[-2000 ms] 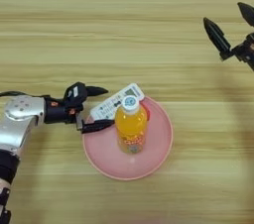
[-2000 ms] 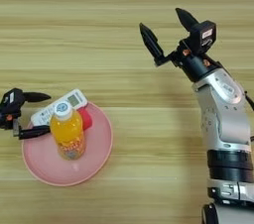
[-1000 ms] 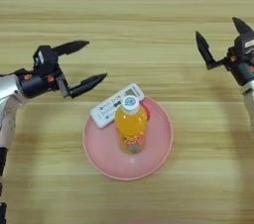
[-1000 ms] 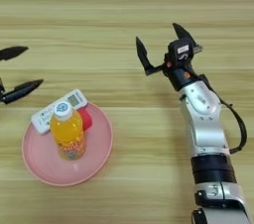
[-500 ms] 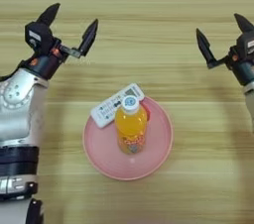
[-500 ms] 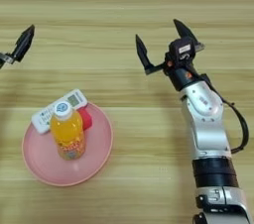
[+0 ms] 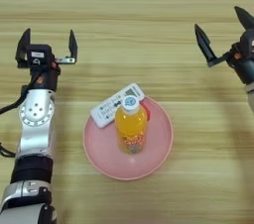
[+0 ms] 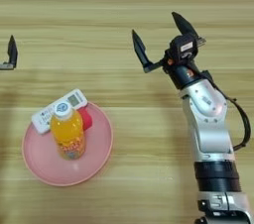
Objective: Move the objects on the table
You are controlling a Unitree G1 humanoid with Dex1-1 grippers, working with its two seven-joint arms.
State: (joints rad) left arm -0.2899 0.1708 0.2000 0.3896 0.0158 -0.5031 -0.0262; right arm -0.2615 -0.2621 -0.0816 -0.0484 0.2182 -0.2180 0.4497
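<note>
An orange-drink bottle (image 7: 131,129) with a white cap stands upright on a round pink plate (image 7: 99,153). A long white remote control (image 7: 115,105) lies slanted across the plate's upper left rim, just behind the bottle. A small red cube (image 8: 86,117) peeks out beside the bottle. My left gripper (image 7: 47,44) is open, held up over the table to the left of the plate and apart from it. At the right, my right gripper (image 8: 158,34) is open too, well clear of the plate.
The wooden table (image 7: 129,29) fills the picture. My left forearm (image 7: 34,119) runs down the left side and my right forearm (image 8: 208,129) down the right side.
My left gripper has drawn back from the plate and swung up to the left. The right gripper has come down slightly.
</note>
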